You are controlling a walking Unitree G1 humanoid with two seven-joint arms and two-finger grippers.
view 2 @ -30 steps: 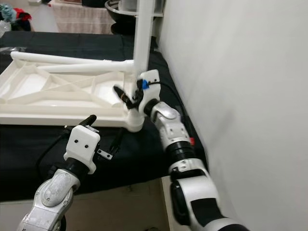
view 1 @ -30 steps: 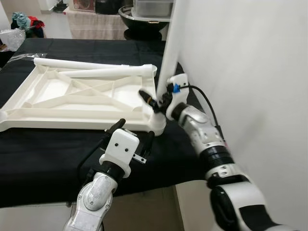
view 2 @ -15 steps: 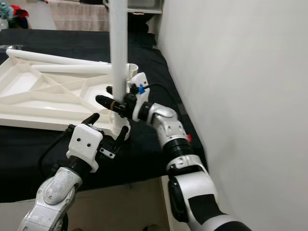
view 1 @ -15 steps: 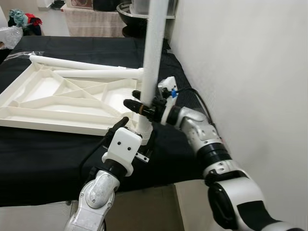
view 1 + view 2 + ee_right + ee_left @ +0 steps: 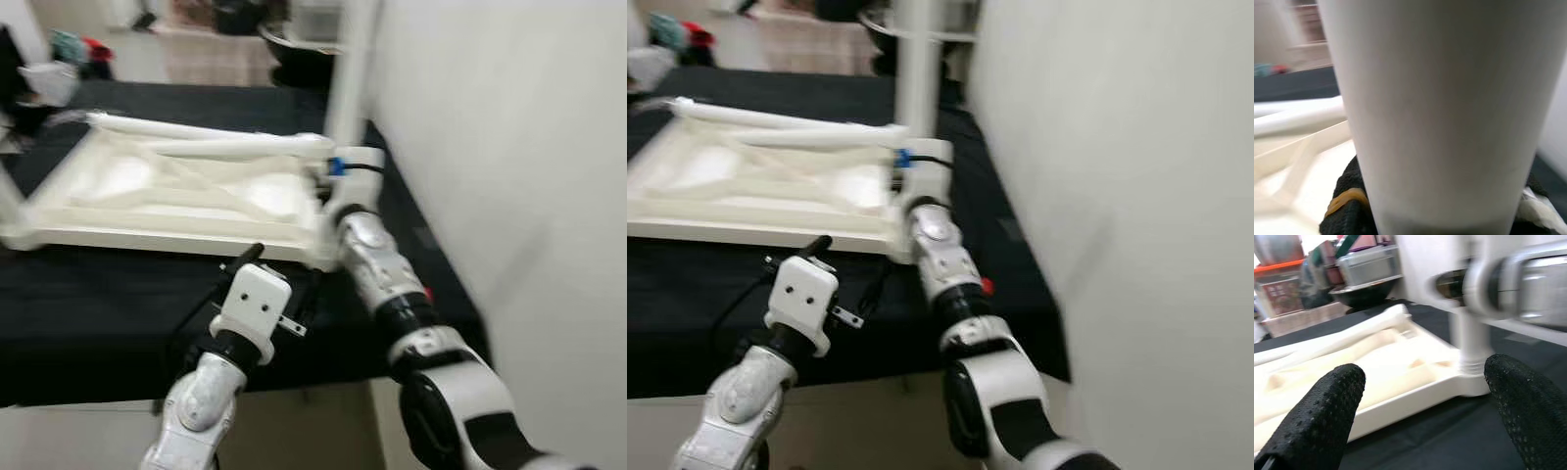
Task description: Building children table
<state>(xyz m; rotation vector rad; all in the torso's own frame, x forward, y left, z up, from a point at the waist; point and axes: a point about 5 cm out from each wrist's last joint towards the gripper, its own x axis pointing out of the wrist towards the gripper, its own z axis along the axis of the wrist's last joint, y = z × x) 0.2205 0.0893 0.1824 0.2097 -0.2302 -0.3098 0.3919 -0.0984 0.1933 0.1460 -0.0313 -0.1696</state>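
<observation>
Right pincer gripping upright leg, tabletop, wall beside.

Left gripper low at 6 o'clock, fingers spread wide — right gripper reaching toward 12, fingers clamped.

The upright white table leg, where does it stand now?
The upright white table leg stands at the near right corner of the white upturned tabletop, beside the white wall, with the right gripper around it.
</observation>
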